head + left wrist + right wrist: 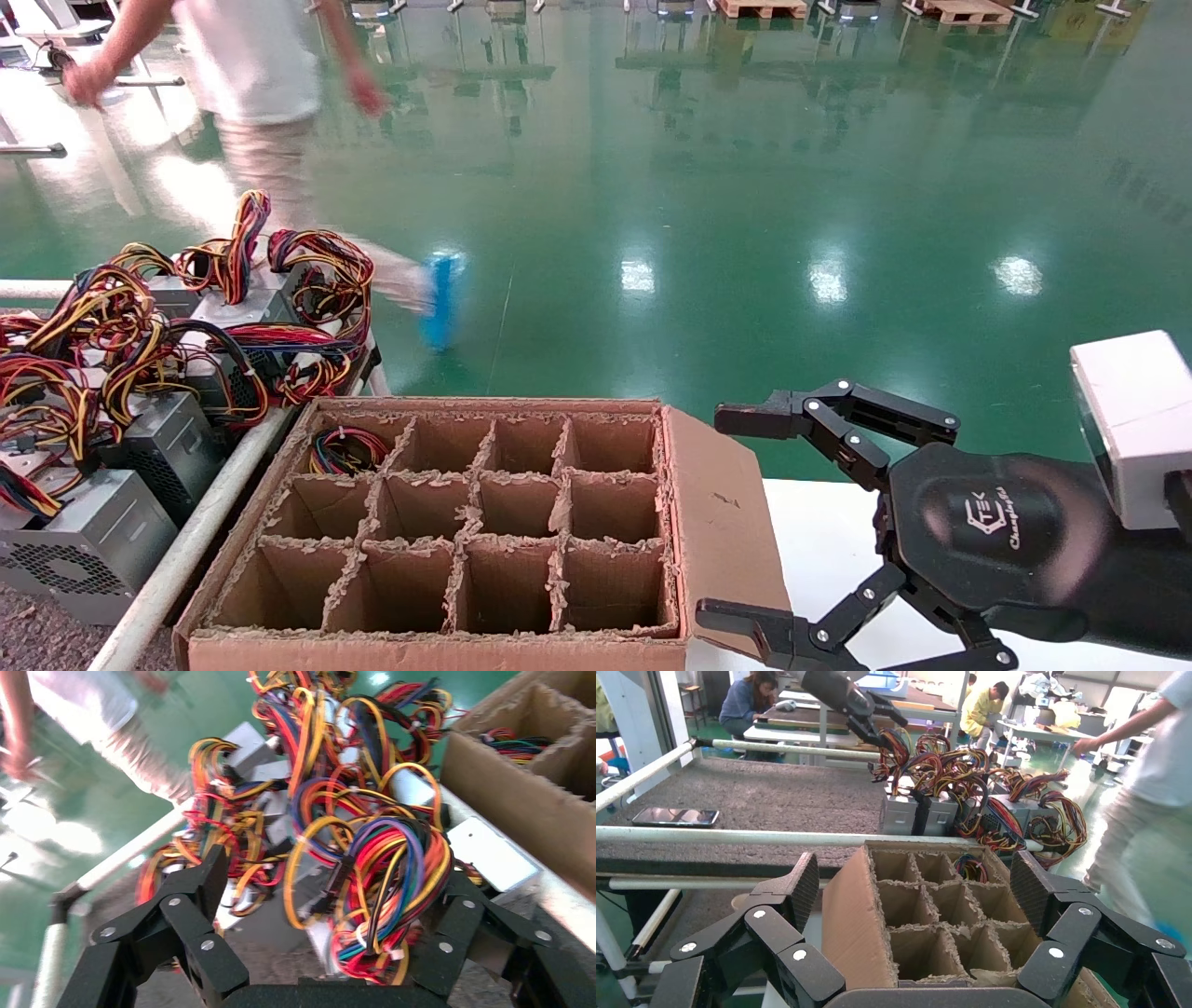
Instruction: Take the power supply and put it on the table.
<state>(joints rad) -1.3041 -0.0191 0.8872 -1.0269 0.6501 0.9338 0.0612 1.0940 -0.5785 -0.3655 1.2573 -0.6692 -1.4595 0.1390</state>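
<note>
Green glossy floor beyond work area; person (251, 84) walking past at far left, blurred. Grey speckled table (758, 794) at left holds heap of power supplies, their wires tangled. Left gripper (330, 903) above heap, fingers spread wide around coiled wire bundle of one power supply (383, 881); contact unclear; its box hidden under wires. Left arm out of head view. Right gripper (745, 517) at near right, released, hovering beside cardboard box (466, 522) with dividers; one far-left cell holds wire coil (346, 449).
</note>
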